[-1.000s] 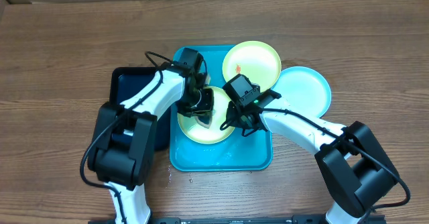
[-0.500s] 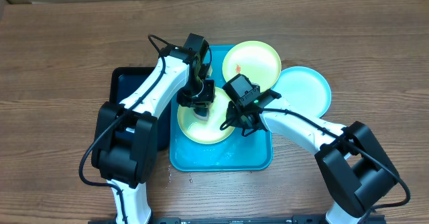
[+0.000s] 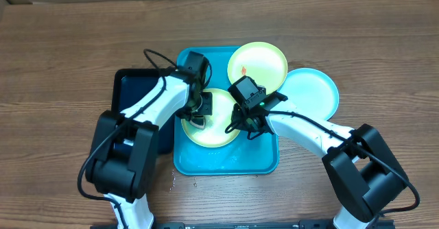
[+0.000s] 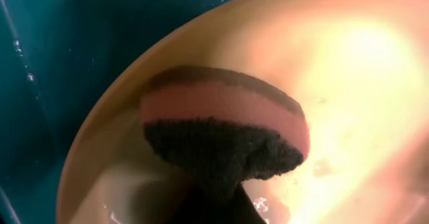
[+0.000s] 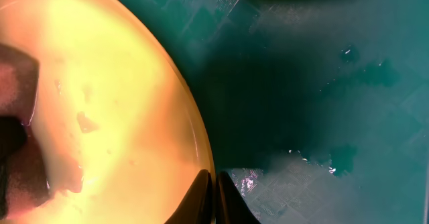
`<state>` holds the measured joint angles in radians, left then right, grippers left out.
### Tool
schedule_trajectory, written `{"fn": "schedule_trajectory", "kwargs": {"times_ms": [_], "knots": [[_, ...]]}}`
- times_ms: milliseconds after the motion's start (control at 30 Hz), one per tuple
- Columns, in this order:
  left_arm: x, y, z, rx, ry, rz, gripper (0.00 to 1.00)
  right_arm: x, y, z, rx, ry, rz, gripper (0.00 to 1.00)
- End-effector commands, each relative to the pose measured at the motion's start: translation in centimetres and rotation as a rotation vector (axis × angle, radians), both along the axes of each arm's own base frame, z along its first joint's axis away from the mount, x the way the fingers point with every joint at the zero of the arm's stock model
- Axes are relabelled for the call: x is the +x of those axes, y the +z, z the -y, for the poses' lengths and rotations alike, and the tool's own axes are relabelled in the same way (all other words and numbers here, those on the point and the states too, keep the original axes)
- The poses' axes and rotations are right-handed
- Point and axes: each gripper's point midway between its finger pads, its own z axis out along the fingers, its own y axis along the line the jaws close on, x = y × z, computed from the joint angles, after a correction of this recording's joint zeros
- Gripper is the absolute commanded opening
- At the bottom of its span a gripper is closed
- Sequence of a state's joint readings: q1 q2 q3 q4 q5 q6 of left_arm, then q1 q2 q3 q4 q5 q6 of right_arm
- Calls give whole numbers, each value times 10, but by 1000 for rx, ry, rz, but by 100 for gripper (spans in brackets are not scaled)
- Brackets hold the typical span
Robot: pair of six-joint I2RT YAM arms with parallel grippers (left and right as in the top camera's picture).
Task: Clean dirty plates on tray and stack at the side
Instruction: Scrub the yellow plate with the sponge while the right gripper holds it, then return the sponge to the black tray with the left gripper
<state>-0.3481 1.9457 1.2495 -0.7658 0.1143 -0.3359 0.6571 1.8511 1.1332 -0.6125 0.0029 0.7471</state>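
Note:
A light green plate (image 3: 218, 127) lies in the turquoise tray (image 3: 226, 167). My left gripper (image 3: 198, 111) is shut on a pink sponge with a dark scrub face (image 4: 224, 127), which presses on this plate's (image 4: 348, 83) left part. My right gripper (image 3: 248, 124) is shut on the same plate's right rim, one finger inside and one outside (image 5: 214, 184). A second green plate (image 3: 258, 66) with a red-orange smear rests over the tray's far right corner. A light blue plate (image 3: 313, 92) lies on the table to the right of the tray.
A smaller black tray (image 3: 132, 92) sits against the turquoise tray's left side, under my left arm. Water drops glisten on the tray floor (image 5: 322, 157) beside the plate. Bare wooden table (image 3: 62, 57) surrounds everything.
My left gripper swept the sponge toward the far side of the plate, then came back toward the near left. The right gripper has kept its hold on the rim without moving.

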Motion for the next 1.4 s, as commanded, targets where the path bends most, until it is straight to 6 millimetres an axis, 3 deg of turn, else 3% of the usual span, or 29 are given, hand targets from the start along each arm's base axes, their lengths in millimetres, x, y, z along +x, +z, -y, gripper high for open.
{"fn": "schedule_trajectory", "kwargs": {"times_ms": [0,67,167,267,433,567,733,867,1067,1367], "knots": [[-51,-19,42,-256,-118,-206,4,-3,0,-1,5,9,0,4],[-54,-2,67,-423,-183,-218,4,-3,1,-1,5,9,1,4],[-48,32,88,-605,-243,-207,4,-3,1,-1,5,9,1,4],[-27,66,84,-645,-227,-171,4,-3,0,-1,3,9,-1,4],[10,112,42,-521,-152,-50,4,-3,0,-1,3,9,-1,4],[15,132,-1,-371,-87,11,4,-3,0,-1,3,9,-1,4],[8,143,-71,-102,53,48,4,-4,0,-1,3,10,-2,4],[-3,144,-115,91,165,30,4,-4,0,-1,3,10,-2,4],[-16,124,-154,309,331,0,4,-4,0,-1,3,10,-2,6],[-34,48,-164,358,370,-13,4,-4,0,-1,3,9,-2,9]]}}
